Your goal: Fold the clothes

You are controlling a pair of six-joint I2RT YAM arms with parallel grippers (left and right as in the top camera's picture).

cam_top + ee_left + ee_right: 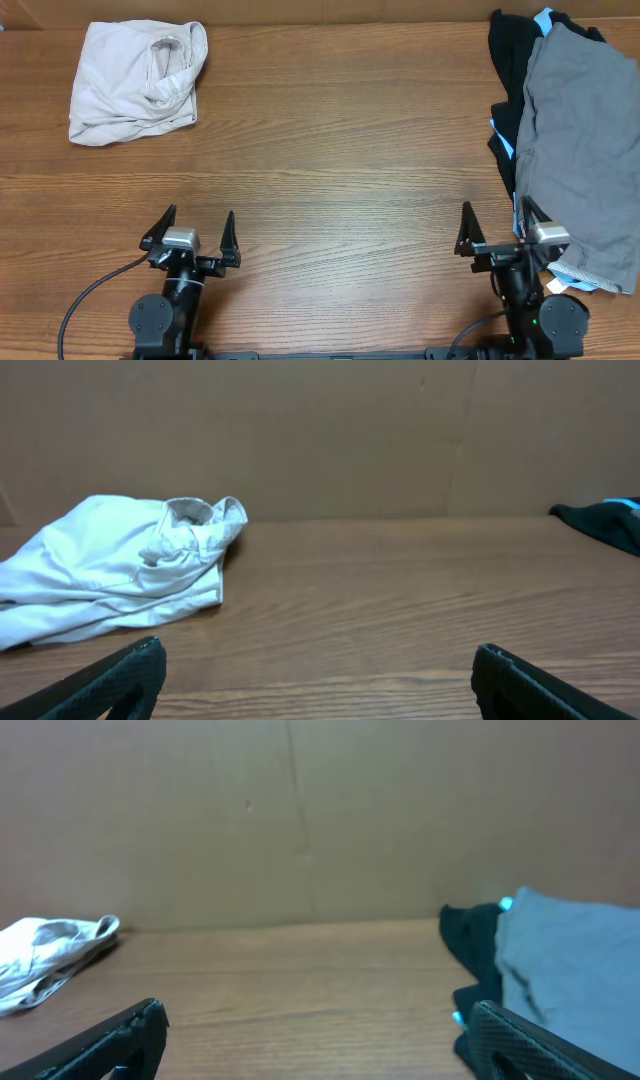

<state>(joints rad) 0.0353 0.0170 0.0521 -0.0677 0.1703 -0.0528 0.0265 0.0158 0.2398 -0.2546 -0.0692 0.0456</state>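
Note:
The clothes lie in two places on the wooden table (340, 150). A crumpled cream garment (135, 82) sits at the far left corner, also visible in the left wrist view (110, 565). At the right edge, grey shorts (585, 150) lie spread on top of a black garment (512, 55) with light-blue cloth (543, 17) peeking out. My left gripper (200, 214) stands open near the front left, empty (318, 652). My right gripper (495, 210) is open too, empty (318, 1010), its right finger close beside the grey shorts (575, 960).
A plain brown wall (330, 430) rises behind the table's far edge. Bare wood stretches between the cream garment and the pile on the right. Both arm bases (165, 320) stand at the front edge.

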